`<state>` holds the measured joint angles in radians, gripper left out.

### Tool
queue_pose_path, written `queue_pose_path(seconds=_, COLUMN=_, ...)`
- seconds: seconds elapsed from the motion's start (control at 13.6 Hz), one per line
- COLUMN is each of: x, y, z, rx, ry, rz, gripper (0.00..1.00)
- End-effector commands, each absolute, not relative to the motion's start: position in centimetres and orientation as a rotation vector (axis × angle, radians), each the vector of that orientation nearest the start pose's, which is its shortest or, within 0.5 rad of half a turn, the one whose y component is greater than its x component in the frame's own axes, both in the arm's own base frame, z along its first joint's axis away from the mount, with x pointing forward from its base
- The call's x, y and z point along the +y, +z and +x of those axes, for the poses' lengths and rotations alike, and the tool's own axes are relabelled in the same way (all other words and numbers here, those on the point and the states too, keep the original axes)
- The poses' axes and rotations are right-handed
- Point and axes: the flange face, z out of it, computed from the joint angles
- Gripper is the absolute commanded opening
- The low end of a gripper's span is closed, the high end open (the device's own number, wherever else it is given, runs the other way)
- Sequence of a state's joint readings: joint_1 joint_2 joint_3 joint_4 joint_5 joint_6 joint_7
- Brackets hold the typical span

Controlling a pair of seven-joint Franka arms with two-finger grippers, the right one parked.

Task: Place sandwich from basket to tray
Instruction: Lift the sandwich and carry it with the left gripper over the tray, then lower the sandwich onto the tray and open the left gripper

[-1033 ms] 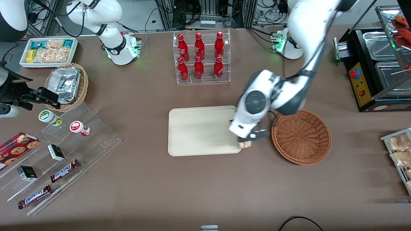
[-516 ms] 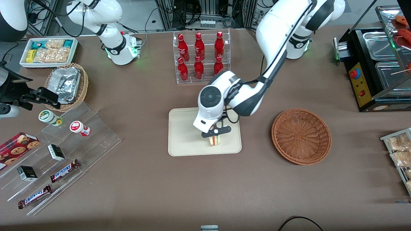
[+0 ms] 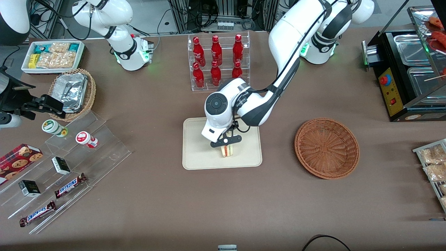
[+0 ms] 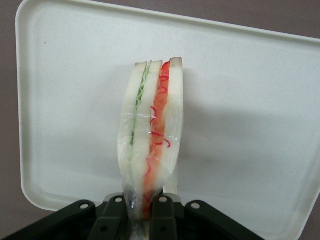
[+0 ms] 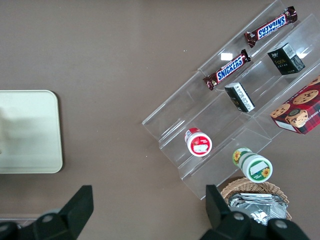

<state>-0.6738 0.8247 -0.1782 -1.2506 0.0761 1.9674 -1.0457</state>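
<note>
One wrapped sandwich (image 4: pixel 150 135), white bread with green and red filling, clamped in gripper (image 3: pixel 225 141) fingers (image 4: pixel 162 220), over tray (image 3: pixel 195 153) at frame center. Basket (image 3: pixel 327 148) well apart; cola bottle rack (image 3: pixel 218 62) above tray.

A cream tray (image 5: pixel 30 150) lies near a clear stepped rack (image 5: pixel 240 115) holding Snickers bars (image 5: pixel 226 69).

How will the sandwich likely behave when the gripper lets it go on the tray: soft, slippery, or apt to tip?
The sandwich, pinched in the gripper over the tray, looks soft: its bread bows between the fingers, so a hard squeeze may crush it. Its clear wrap seems smooth, perhaps slippery. It stands narrow on edge, so it will probably tip flat on release.
</note>
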Motion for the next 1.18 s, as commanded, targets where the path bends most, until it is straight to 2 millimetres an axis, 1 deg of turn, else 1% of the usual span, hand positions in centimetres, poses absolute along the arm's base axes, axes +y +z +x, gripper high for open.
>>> queue_pose_path(seconds=0.0, x=-53.8, y=25.6, z=52.0, rx=-0.386, ry=0.140, rz=-3.063, gripper=0.00)
queue_pose_path(seconds=0.07, x=-53.9, y=25.4, z=52.0, rx=-0.409, ry=0.143, rz=-3.059, gripper=0.00)
queue_pose_path(seconds=0.22, x=-53.9, y=24.7, z=52.0, rx=-0.455, ry=0.151, rz=-3.048, gripper=0.11)
queue_pose_path(seconds=0.3, x=-54.0, y=24.6, z=52.0, rx=-0.458, ry=0.147, rz=-3.051, gripper=0.27)
queue_pose_path(seconds=0.37, x=-54.0, y=24.6, z=52.0, rx=-0.460, ry=0.147, rz=-3.051, gripper=0.66)
queue_pose_path(seconds=0.44, x=-54.0, y=24.8, z=52.1, rx=-0.460, ry=0.142, rz=-3.053, gripper=0.99)
queue_pose_path(seconds=0.59, x=-54.0, y=25.8, z=52.1, rx=-0.458, ry=0.130, rz=-3.062, gripper=1.00)
queue_pose_path(seconds=0.66, x=-54.0, y=27.2, z=52.3, rx=-0.457, ry=0.111, rz=-3.073, gripper=1.00)
queue_pose_path(seconds=0.74, x=-54.0, y=28.7, z=52.5, rx=-0.450, ry=0.085, rz=-3.084, gripper=1.00)
queue_pose_path(seconds=0.89, x=-53.7, y=33.0, z=52.9, rx=-0.453, ry=0.044, rz=-3.118, gripper=1.00)
queue_pose_path(seconds=1.11, x=-52.9, y=38.1, z=53.1, rx=-0.446, ry=-0.004, rz=-3.152, gripper=1.00)
